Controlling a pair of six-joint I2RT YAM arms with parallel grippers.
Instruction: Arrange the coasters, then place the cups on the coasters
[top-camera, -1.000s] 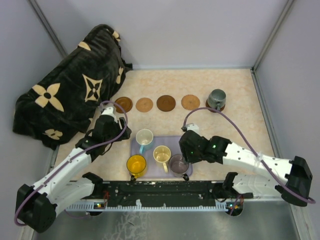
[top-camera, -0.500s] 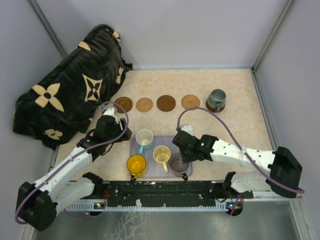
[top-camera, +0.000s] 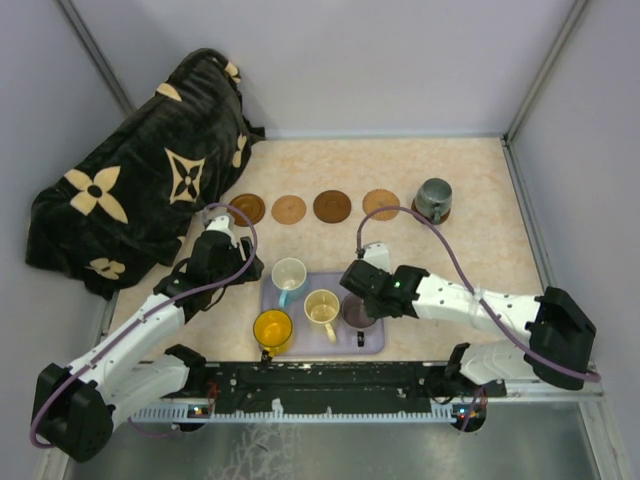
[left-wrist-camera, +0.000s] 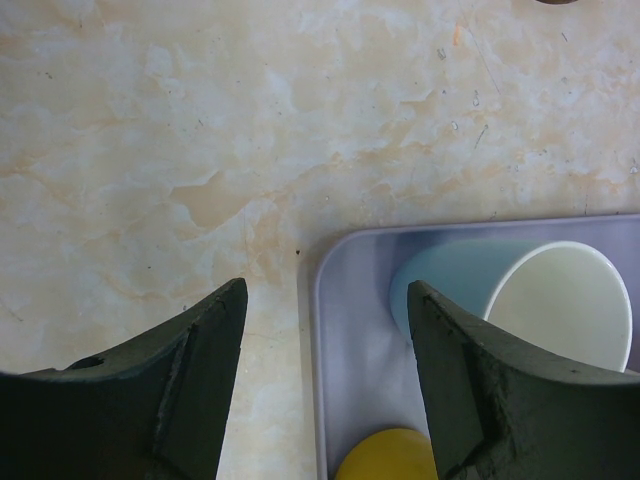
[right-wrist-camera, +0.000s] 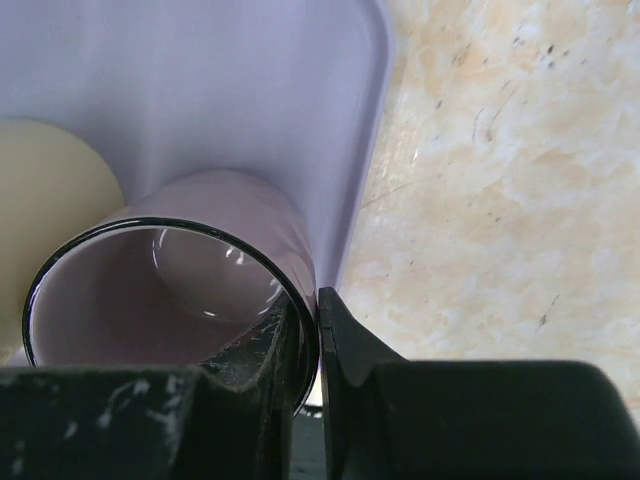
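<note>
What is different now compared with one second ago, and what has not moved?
The right gripper moved left over the lavender tray and closed its fingers on the rim of the mauve cup, one finger inside, one outside. The left gripper, open, the other cups and the coasters stayed where they were.

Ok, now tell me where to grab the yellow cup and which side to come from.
Pinch the yellow cup by its rim wall from above on its left side, one finger inside, one outside. It stands upright, mouth open. Its handle points toward the arms' bases and the cream cup crowds its right, so the left looks freest.
</note>
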